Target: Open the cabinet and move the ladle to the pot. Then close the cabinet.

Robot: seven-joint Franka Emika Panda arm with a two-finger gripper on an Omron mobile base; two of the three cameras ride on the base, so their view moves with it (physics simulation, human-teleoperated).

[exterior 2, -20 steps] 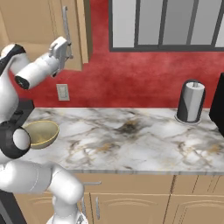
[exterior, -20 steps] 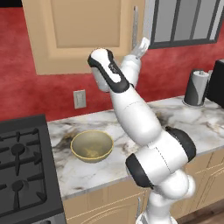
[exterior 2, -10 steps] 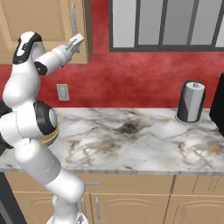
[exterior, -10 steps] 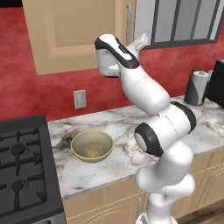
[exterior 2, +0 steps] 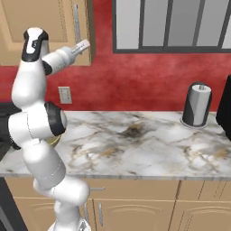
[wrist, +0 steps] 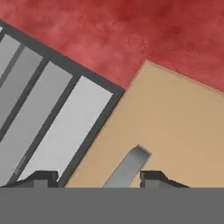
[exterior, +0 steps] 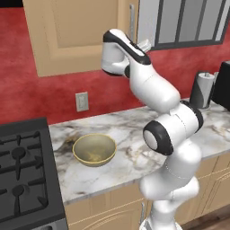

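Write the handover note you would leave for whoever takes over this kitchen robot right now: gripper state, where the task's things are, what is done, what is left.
Gripper: up at the cabinet's door, fingertips either side of the lower end of the silver handle; the frames don't show whether it is clamped.
Cabinet: door shut.
Ladle and pot: I can't place either from these views. Stove sits left of the yellowish bowl on the counter.
Done: door pushed shut, the last step of the job.
Left: only to back the hand clear of the handle.
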